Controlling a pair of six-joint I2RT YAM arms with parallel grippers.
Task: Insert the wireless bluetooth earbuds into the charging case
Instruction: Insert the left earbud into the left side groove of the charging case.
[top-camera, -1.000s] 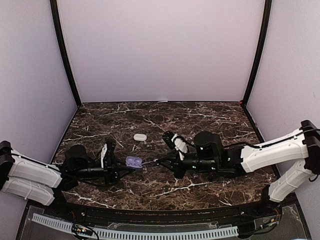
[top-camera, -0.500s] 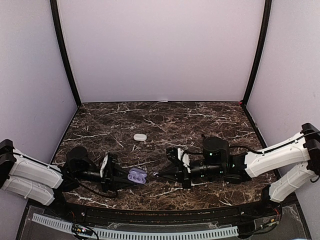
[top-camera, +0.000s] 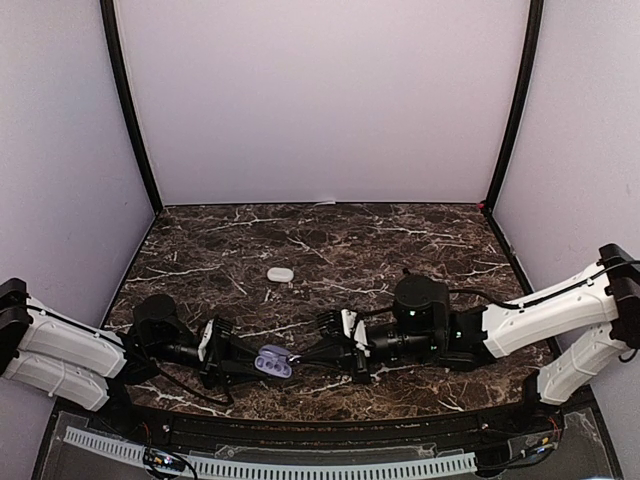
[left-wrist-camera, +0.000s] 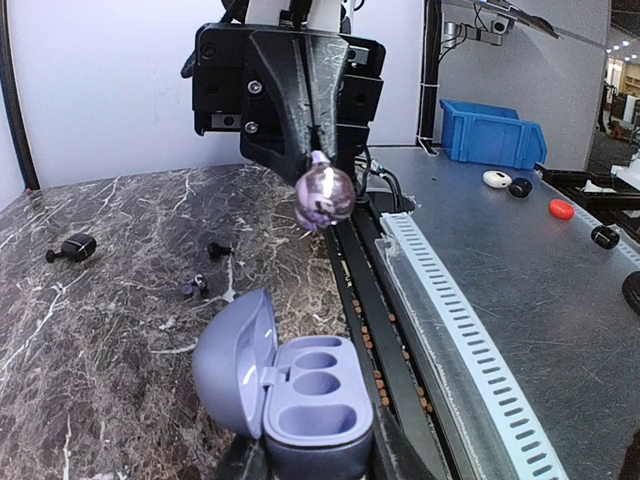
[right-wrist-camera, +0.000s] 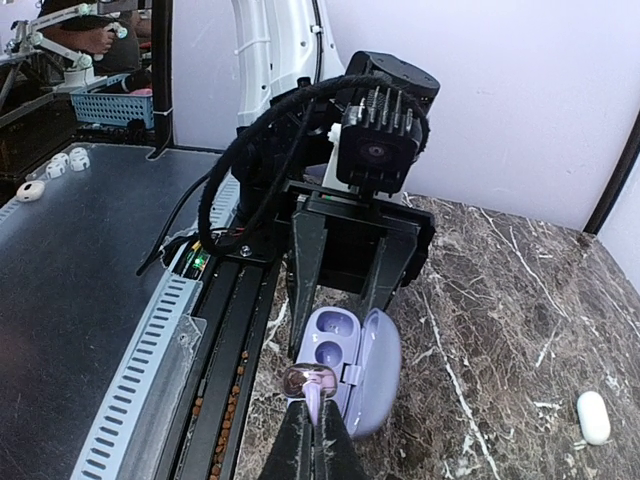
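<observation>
Left jaws (top-camera: 248, 362) closed on the lilac pebble-shaped plastic charging case (left-wrist-camera: 300, 395), pinching its base from both sides. The case is lifted off the dark brown white-veined marble counter (top-camera: 400, 240), at the counter's near edge. Lid hinged open, swung to one side, and the moulded wells inside show empty.

Right jaws (right-wrist-camera: 311, 425) closed on a glossy purple bean-sized earbud (left-wrist-camera: 322, 192), pinched at the very fingertips with its rounded body sticking out past them. The two arms point at each other, tip to tip, low over the near edge. Earbud sits just in front of the case's open mouth, in line with the wells, with a visible gap in the left wrist view. Not seated.

On the counter behind: a dark round earbud (left-wrist-camera: 75, 247), a smaller dark earbud (left-wrist-camera: 215, 249) and a second small purple earbud (left-wrist-camera: 195, 287), all loose and well apart from each other. A white closed pebble-shaped case (top-camera: 280, 274) lies near mid-counter, well apart from both arms.

Off the counter, on the grey metal bench (left-wrist-camera: 520, 300): a blue plastic bin (left-wrist-camera: 495, 132) and a few small white, black and red pieces, too small to identify.
</observation>
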